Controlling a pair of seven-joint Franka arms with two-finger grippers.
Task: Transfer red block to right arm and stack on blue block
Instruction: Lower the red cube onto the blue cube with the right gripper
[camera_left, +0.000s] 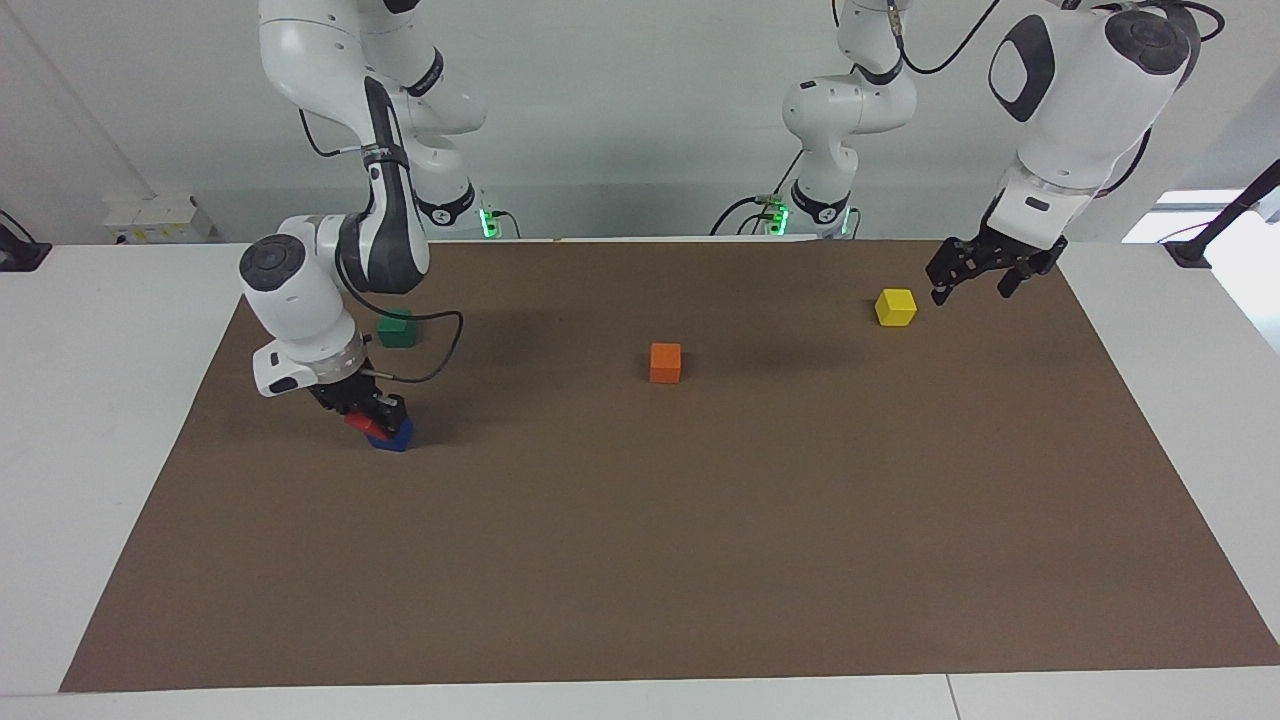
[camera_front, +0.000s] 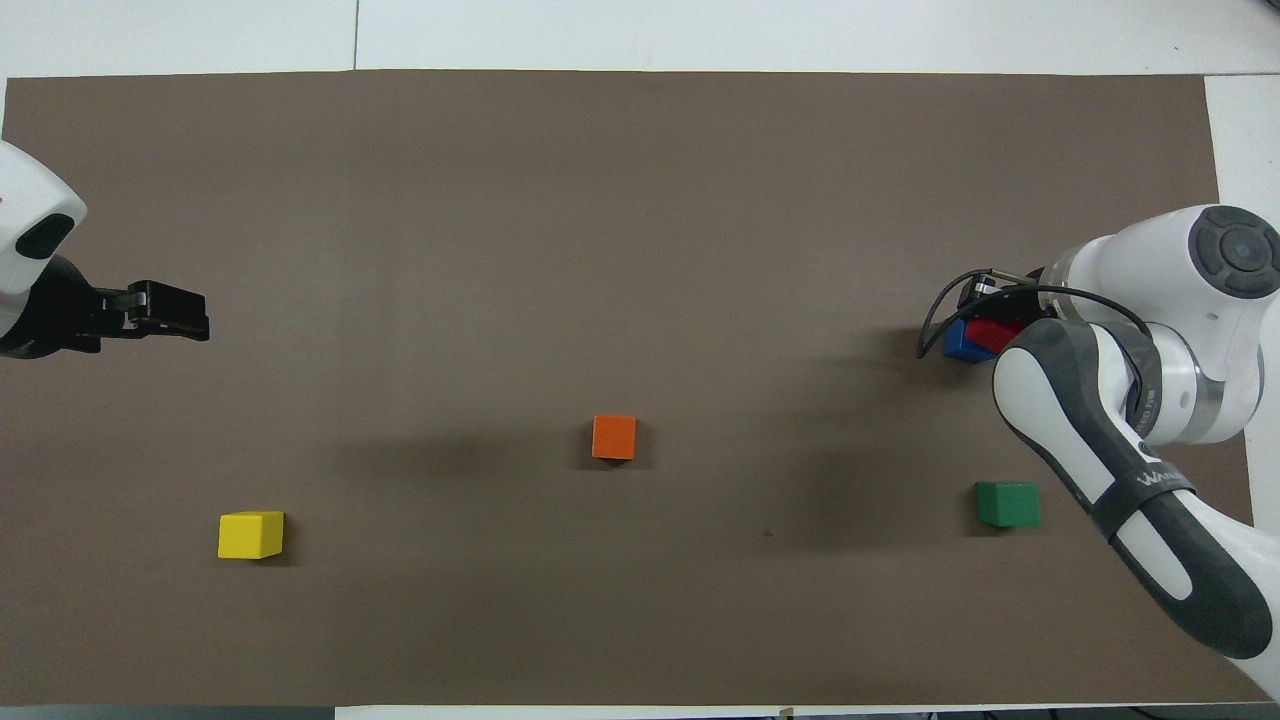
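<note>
— Red block (camera_left: 360, 423): where?
— Clamped in right gripper (camera_left: 368, 418), tilted, resting on blue block (camera_left: 394, 436) directly beneath.
— Right arm (camera_left: 300, 300)?
— Bent low over that stack, green block (camera_left: 396, 328) just beside its wrist.
— Left gripper (camera_left: 968, 283)?
— Fingers apart, holding nothing, waiting in the air beside yellow block (camera_left: 896, 306); orange block (camera_left: 665, 362) well apart from both grippers.

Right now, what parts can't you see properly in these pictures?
- Whether the red block sits flat on the blue block: the right gripper covers their join in the facing view, and the right arm overlaps them in the overhead view.
- Most of the left arm: cut off by the overhead view's edge.
</note>
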